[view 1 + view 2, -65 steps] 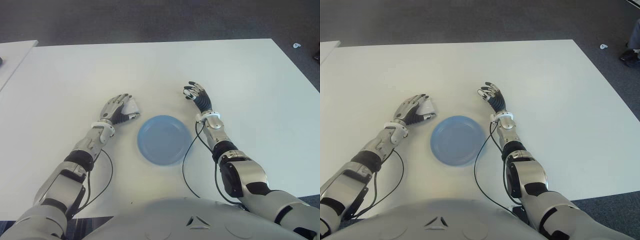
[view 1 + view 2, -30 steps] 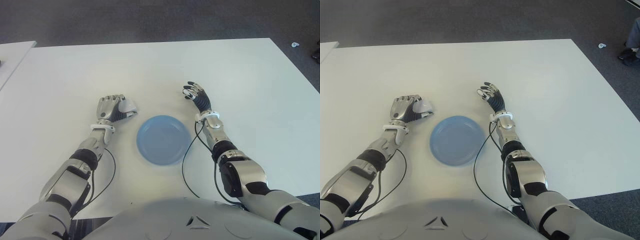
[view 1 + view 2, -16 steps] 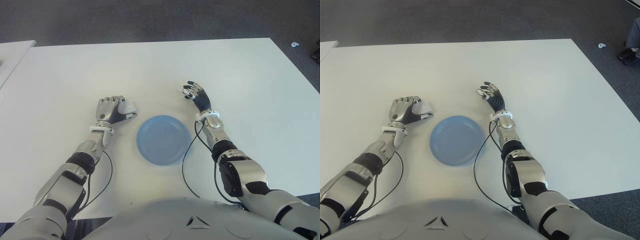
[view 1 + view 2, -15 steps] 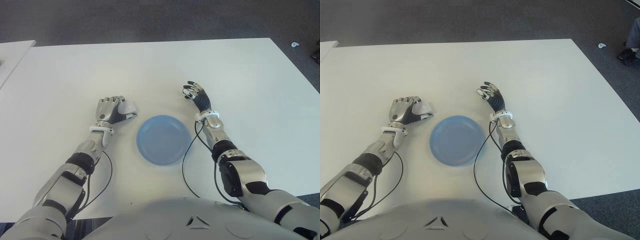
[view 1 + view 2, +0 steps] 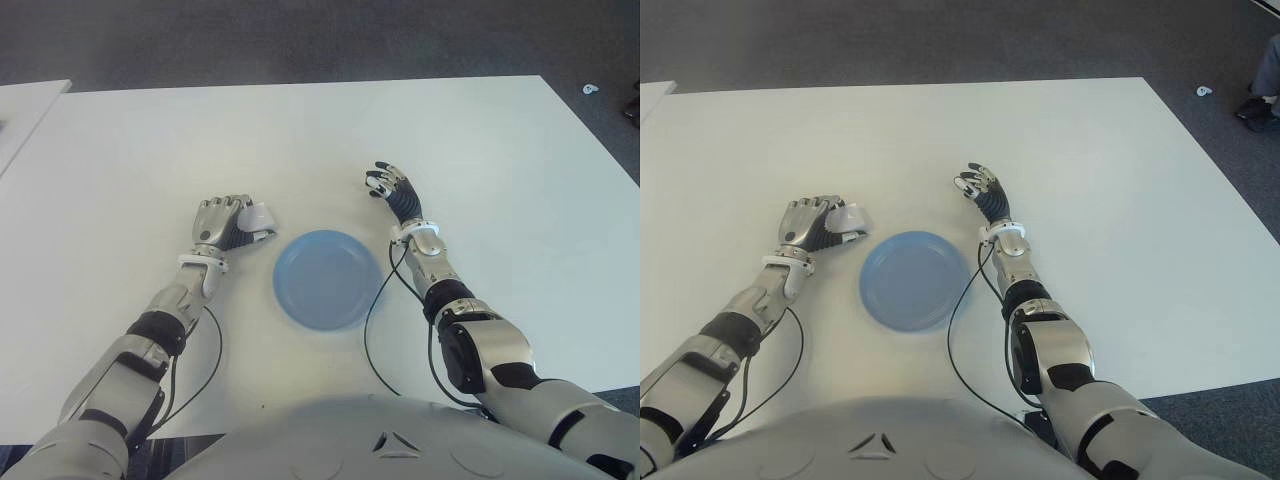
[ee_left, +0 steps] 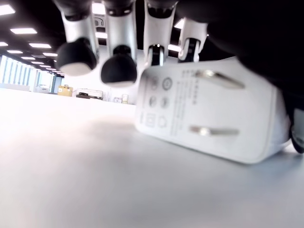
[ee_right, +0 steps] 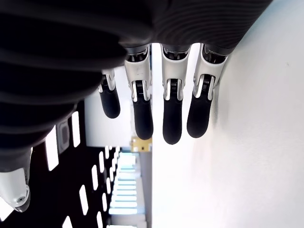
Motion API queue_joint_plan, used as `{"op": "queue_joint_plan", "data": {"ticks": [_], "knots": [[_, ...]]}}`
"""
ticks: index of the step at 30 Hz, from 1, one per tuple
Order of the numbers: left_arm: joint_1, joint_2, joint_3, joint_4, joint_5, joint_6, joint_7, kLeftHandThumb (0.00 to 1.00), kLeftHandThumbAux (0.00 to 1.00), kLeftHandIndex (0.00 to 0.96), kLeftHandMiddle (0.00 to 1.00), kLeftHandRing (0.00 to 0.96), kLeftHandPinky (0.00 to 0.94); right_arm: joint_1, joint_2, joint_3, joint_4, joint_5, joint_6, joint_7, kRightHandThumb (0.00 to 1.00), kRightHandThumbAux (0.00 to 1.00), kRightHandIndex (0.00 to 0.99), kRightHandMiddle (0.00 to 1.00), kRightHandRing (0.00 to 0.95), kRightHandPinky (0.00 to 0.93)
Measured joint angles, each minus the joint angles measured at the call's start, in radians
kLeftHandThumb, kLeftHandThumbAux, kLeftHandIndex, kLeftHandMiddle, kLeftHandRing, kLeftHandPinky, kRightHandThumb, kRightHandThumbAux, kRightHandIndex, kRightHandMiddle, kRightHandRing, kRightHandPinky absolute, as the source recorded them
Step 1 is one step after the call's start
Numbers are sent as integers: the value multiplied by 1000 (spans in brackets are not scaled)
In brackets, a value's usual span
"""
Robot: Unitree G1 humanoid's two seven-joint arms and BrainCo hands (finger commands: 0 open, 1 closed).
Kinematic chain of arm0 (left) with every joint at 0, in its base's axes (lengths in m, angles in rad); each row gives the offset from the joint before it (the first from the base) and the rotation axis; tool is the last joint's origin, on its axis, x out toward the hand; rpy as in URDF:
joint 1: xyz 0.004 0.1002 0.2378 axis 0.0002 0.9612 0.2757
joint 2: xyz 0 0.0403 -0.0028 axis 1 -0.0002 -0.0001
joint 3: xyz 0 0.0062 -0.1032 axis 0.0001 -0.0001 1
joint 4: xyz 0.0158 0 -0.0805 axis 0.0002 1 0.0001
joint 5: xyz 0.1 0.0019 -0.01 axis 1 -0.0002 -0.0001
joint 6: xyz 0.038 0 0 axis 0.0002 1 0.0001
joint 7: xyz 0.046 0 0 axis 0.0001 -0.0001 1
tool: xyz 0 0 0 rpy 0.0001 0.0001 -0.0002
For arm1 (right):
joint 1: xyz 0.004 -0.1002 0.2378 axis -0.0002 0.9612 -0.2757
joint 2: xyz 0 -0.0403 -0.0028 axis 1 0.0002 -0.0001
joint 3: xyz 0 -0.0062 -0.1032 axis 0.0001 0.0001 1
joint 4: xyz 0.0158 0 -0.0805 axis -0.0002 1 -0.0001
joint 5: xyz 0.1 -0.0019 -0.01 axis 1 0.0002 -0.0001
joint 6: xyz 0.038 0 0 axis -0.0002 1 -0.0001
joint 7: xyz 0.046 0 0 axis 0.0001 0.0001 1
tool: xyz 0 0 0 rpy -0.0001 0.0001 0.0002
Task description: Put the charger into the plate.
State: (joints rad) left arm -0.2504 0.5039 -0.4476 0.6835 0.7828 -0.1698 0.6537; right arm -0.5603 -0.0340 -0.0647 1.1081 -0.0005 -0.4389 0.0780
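White table (image 5: 300, 140): left hand (image 5: 222, 221) curled around charger (image 5: 259, 216) beside plate (image 5: 328, 279); right hand (image 5: 395, 192) loosely open, empty.

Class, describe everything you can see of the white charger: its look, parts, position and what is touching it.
The charger is a white, smooth, plastic-looking block with rounded edges. One face carries two flat metal prongs and small grey printed markings. It lies on the white table, on the robot's left of the blue plate and outside it. The left hand is curled over it, with fingertips reaching past its far side; whether it is firmly gripped is unclear.
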Motion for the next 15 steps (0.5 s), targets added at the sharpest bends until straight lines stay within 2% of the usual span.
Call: {"op": "queue_joint_plan", "data": {"ticks": [7, 15], "knots": [[55, 18, 31, -169, 0, 21, -77, 732, 698, 442, 868, 855, 872, -1, 1, -2, -1, 1, 1, -2, 12, 551, 173, 296, 302, 305], [97, 33, 115, -426, -19, 62, -199, 732, 697, 443, 857, 846, 854, -3, 2, -2, -1, 1, 6, -5, 15, 547, 169, 298, 302, 302]]}}
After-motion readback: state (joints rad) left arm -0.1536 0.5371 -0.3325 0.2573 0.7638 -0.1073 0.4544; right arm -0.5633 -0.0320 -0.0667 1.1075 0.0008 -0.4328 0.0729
